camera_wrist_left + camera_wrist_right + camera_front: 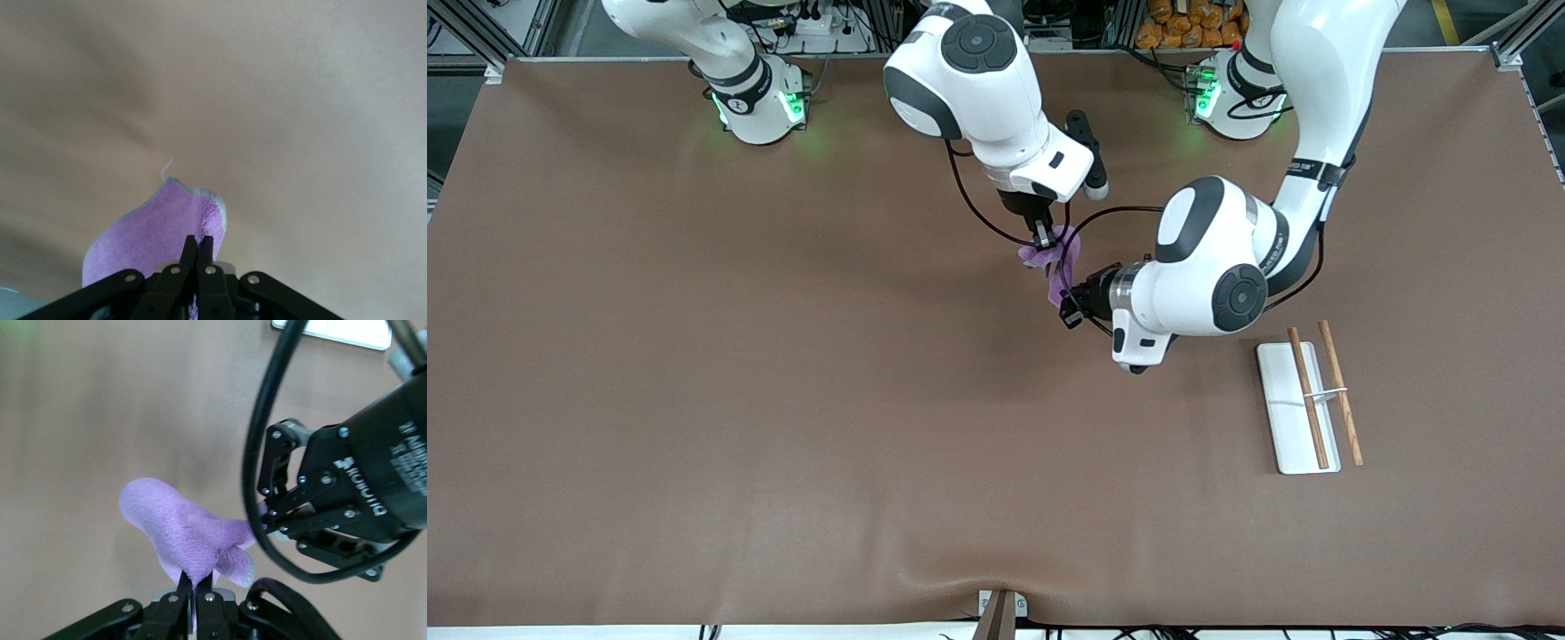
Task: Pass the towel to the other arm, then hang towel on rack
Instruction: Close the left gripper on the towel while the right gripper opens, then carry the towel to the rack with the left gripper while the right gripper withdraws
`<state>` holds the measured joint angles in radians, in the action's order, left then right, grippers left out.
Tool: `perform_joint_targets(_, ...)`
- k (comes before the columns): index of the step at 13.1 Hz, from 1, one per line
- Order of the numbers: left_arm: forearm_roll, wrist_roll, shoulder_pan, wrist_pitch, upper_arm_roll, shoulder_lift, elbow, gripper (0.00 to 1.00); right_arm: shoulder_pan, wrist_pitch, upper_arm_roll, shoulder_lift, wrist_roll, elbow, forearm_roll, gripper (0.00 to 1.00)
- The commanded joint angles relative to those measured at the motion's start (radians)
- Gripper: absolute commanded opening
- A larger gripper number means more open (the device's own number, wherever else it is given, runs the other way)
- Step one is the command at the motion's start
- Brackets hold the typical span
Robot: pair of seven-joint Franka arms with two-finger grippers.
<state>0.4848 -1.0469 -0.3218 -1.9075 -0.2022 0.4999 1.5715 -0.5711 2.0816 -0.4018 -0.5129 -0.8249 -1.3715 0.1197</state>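
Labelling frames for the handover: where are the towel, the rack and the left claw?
towel (1060, 258): front view, lilac cloth between both claws.
rack (1294, 427): front view, bare white base.
left claw (197, 245): left wrist view, fingertips shut on cloth.

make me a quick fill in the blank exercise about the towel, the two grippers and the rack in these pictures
1. The lilac towel is gripped by ____ grippers at once.
2. The right gripper and left gripper meet above the bare brown ____.
3. The rack lies toward the ____ arm's end of the table.
4. The rack's wooden rods have ____ hanging on them.

Missing words: both; table; left; nothing
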Motion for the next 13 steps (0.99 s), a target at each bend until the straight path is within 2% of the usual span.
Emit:
perform_joint_targets(1, 0.002, 0.036, 0.035, 0.008, 0.012, -0.055, -0.004, 0.00, 0.004, 0.002, -0.009, -0.016, 0.021, 0.023, 0.014, 0.00)
perform_joint_targets(2, -0.002, 0.050, 0.059, 0.021, 0.012, -0.069, -0.005, 0.00, 0.005, 0.002, -0.009, -0.015, 0.023, 0.023, 0.014, 0.00)
perform_joint_targets(3, -0.005, 0.074, 0.082, 0.054, 0.013, -0.076, -0.022, 0.00, 0.005, 0.002, -0.009, -0.015, 0.026, 0.023, 0.014, 0.12)
perform_joint_targets(4, -0.027, 0.112, 0.116, 0.102, 0.013, -0.078, -0.051, 0.00, 0.005, 0.002, -0.009, -0.015, 0.035, 0.023, 0.014, 0.74)
perform_joint_targets(5, -0.058, 0.140, 0.147, 0.145, 0.012, -0.078, -0.079, 0.00, 0.013, 0.002, -0.009, -0.015, 0.035, 0.023, 0.015, 1.00)
perform_joint_targets(8, -0.142, 0.256, 0.242, 0.235, 0.012, -0.083, -0.111, 0.00, 0.036, -0.002, -0.009, -0.012, 0.036, 0.023, 0.012, 1.00)
perform_joint_targets(13, -0.358, 0.471, 0.345, 0.260, 0.013, -0.093, -0.113, 0.00, 0.097, -0.008, -0.011, -0.006, 0.041, 0.026, 0.005, 1.00)
